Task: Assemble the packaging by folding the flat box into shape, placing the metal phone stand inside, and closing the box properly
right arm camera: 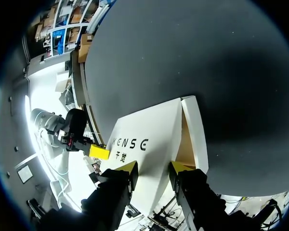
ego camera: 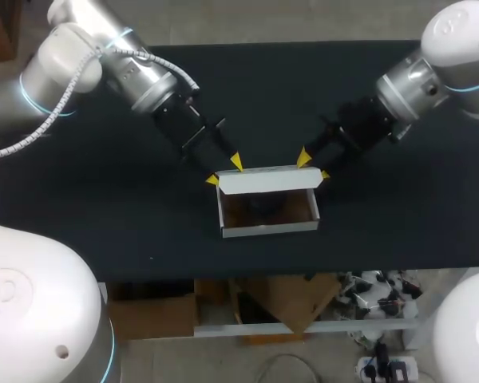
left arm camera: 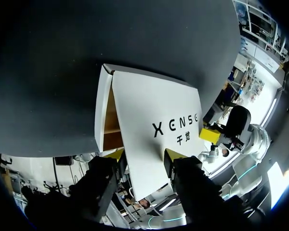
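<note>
Black cloth covers the table point(ego camera: 104, 223), and a white cardboard box point(ego camera: 269, 227) sits open near the middle of it, toward the front edge. The box's lid point(ego camera: 267, 181) stands up along its back wall. Inside the box lies a dark shape point(ego camera: 263, 206), too dim to make out. The left gripper point(ego camera: 224, 171) is at the box's back left corner and the right gripper point(ego camera: 314, 164) at its back right corner. Both have their fingers spread apart. In each wrist view the yellow tips sit against the lid's printed face point(left arm camera: 154, 110) point(right arm camera: 149, 130) and its edge, without pinching it.
</note>
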{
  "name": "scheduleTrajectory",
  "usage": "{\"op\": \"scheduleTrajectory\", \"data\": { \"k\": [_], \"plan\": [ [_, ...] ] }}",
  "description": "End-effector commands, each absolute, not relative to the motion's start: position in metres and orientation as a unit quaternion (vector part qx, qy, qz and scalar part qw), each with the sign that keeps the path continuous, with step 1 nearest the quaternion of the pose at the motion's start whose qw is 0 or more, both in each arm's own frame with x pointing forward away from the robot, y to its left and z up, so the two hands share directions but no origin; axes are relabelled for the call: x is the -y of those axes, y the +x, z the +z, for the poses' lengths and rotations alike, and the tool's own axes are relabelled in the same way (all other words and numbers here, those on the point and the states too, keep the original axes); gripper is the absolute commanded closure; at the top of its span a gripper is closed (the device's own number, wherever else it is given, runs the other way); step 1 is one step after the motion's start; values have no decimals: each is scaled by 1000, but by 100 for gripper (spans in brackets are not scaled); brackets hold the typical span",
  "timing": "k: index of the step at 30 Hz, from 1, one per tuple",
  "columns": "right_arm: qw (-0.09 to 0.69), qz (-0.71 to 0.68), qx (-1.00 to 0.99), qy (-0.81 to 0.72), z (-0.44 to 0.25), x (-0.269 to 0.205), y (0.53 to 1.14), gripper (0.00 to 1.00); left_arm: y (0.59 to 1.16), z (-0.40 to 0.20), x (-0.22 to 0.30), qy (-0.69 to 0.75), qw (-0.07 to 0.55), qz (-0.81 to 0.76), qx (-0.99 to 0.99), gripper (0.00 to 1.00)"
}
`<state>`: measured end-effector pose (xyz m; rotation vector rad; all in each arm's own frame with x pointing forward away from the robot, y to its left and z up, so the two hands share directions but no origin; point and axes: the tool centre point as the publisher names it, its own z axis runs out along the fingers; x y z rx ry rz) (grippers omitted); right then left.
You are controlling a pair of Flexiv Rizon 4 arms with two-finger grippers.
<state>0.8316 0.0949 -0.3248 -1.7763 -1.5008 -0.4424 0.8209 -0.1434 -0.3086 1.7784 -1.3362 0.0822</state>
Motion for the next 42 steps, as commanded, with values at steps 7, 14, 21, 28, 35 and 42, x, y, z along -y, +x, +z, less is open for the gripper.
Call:
{"op": "scheduleTrajectory", "data": {
  "k": [7, 14, 21, 28, 35, 42],
  "plan": [
    [378, -173, 587, -694, -327, -103, 827, 56, 819, -308, 151, 719, 439, 36, 538, 50],
    [378, -173, 587, -695, -330, -103, 822, 56, 820, -309, 150, 720, 435, 34, 539, 50],
    [378, -173, 587, -695, -332, -102, 821, 56, 822, -312, 147, 721, 433, 33, 540, 50],
    [376, -173, 588, -695, -333, -100, 822, 55, 817, -318, 145, 721, 432, 35, 541, 50],
    [379, -173, 588, -693, -336, -99, 823, 56, 809, -323, 146, 723, 428, 36, 542, 51],
    [381, -171, 590, -691, -338, -100, 824, 55, 805, -328, 146, 723, 427, 38, 542, 51]
  ]
}}
